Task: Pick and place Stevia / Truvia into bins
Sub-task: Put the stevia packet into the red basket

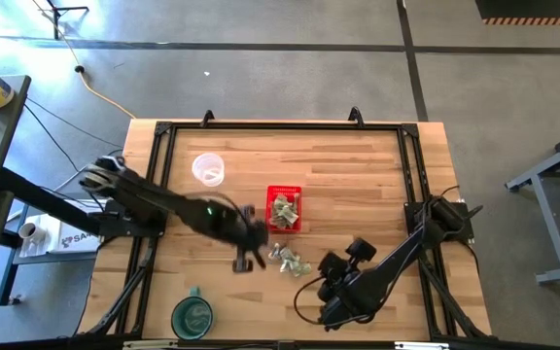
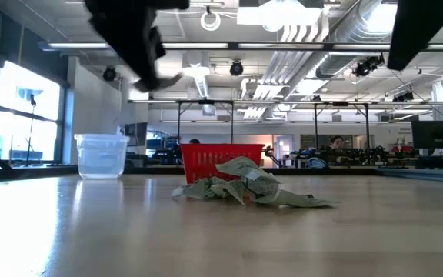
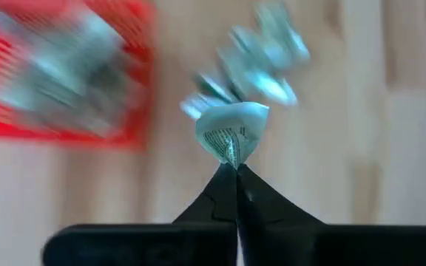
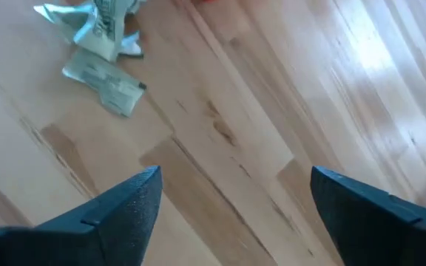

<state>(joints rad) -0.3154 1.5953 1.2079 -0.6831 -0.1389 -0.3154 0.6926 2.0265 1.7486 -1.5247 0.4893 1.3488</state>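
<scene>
left gripper (image 3: pixel 235 168) pinched on sachet (image 3: pixel 232 130); right gripper (image 4: pixel 231 196) agape, empty

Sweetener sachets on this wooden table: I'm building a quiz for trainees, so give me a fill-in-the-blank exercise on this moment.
1. The left gripper is shut on one pale green paper sachet, while the right gripper stands ____.
2. The small red mesh-sided plastic basket already holds several ____.
3. The loose pile of sachets lies on the table ____ the basket, not in it.
4. The clear plastic cup stands ____.

Missing words: open; sachets; beside; upright
</scene>
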